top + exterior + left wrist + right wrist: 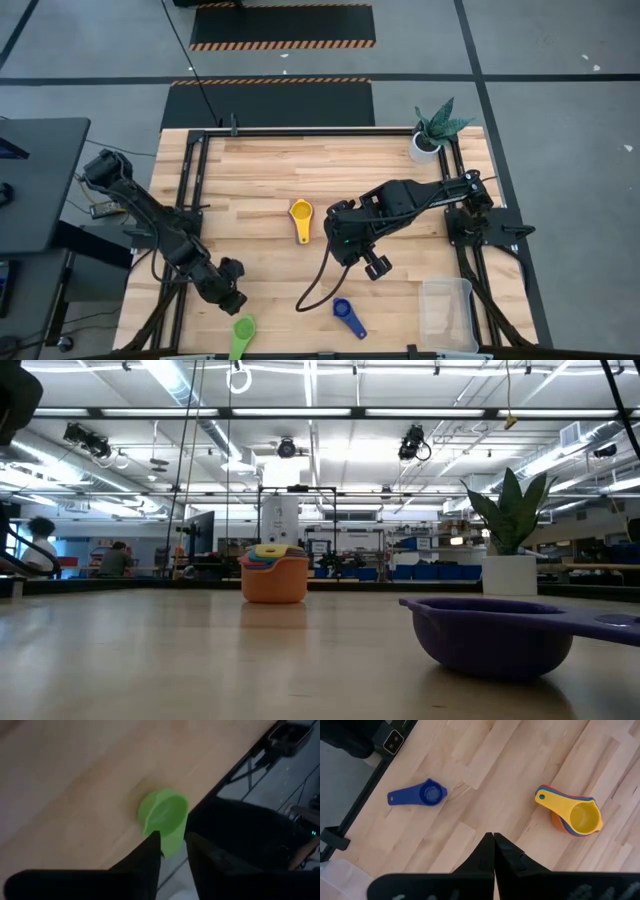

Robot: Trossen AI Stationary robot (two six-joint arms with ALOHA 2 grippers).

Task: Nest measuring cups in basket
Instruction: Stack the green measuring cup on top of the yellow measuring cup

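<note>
Wood table (260, 170): cup stack (301, 213), blue cup (346, 313), green cup (242, 331), basket (446, 312), plant pot (425, 147).

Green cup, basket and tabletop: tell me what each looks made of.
Green cup: likely plastic, smooth, uniformly bright colour. Basket: clear, slightly cloudy plastic; the wood shows through its walls. Tabletop: light wood in jointed strips, with visible grain and a smooth finish.

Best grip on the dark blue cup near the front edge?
Take the dark blue measuring cup by its flat handle, coming straight down from above. It lies flat on the table with the handle sticking out free of the bowl; the round bowl is harder to pinch.
</note>
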